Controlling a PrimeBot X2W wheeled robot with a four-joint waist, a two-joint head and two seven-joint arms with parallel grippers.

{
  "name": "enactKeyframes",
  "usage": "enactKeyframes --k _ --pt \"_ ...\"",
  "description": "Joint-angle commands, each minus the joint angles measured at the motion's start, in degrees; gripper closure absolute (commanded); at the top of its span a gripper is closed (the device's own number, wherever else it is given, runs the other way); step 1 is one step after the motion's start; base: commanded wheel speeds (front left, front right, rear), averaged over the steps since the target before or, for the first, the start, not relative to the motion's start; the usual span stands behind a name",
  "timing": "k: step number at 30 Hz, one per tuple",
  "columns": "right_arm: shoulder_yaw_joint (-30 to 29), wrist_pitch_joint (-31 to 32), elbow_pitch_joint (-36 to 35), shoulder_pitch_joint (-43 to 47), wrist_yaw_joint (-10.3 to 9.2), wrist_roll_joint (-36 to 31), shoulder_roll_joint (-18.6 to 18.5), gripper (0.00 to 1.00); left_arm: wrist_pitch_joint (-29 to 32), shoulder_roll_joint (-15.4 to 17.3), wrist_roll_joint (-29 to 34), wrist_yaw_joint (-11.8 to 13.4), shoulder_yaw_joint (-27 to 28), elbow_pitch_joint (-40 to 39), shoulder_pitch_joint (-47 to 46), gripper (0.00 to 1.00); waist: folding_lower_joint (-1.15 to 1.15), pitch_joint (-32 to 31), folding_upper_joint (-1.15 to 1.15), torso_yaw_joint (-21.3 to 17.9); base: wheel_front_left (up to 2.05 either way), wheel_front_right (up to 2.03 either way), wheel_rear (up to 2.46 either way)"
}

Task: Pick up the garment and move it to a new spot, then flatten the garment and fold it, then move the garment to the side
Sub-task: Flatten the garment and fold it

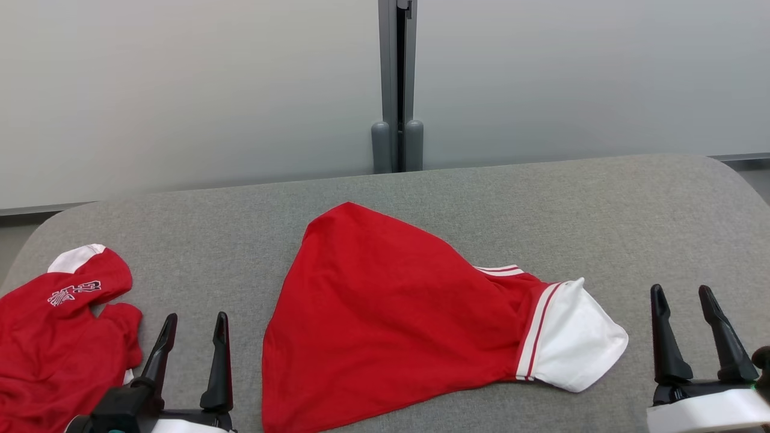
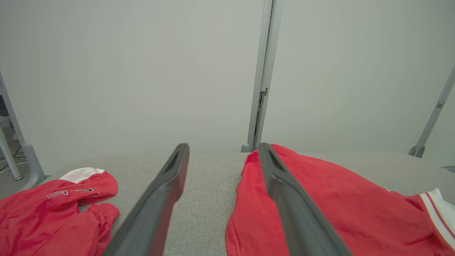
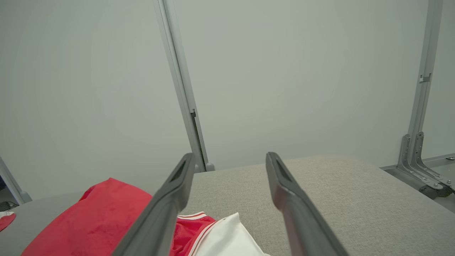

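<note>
Grey padded table (image 1: pixel 457 192); a red garment (image 1: pixel 385 313) was spread at its middle

Its white sleeve (image 1: pixel 577 343) was turned toward the right gripper (image 1: pixel 683 291), whose fingers were held apart and empty nearby; the left gripper (image 1: pixel 197 319) was likewise parted, nothing held, just beside the garment; a printed red shirt (image 1: pixel 54 337) was crumpled at the left edge.

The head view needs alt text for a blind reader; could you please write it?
A red garment with a white sleeve lies spread on a grey padded table. A second red garment lies crumpled at the left edge. The left gripper and right gripper sit open and empty near the bottom corners.
</note>
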Motion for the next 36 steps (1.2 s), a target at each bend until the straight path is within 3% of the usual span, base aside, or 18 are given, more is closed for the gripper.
enactKeyframes --k 1,7,13,22,36 --pt "-0.76 -0.37 0.34 0.16 0.01 -0.56 -0.4 0.0 -0.1 -0.01 0.38 -0.32 0.29 0.27 -0.11 0.0 0.0 0.0 0.0 0.15 0.0 0.0 0.0" --pt "-4.6 2.34 5.18 -0.94 0.02 -1.46 -1.42 0.0 3.43 0.47 -1.13 -2.28 -1.34 2.26 0.2 0.0 0.0 0.29 0.0 0.98 0.0 0.0 0.0" --pt "-4.54 12.79 12.92 -4.05 0.01 2.11 -3.92 0.0 15.1 1.97 -4.41 -5.77 -4.47 2.68 0.74 0.0 0.0 1.68 0.0 2.29 0.0 0.0 0.0" --pt "-2.4 23.7 24.24 -12.97 0.02 6.7 -6.41 0.0 26.78 4.02 -6.55 -6.25 -6.09 3.11 -1.62 0.0 0.0 6.61 0.0 4.29 0.0 0.0 0.0" --pt "4.52 31.98 33.34 -20.66 0.04 11.48 -6.97 0.0 34.32 4.83 -7.75 -8.21 -10.54 8.92 -7.71 0.0 0.0 12.45 0.0 6.43 0.0 0.0 0.0"
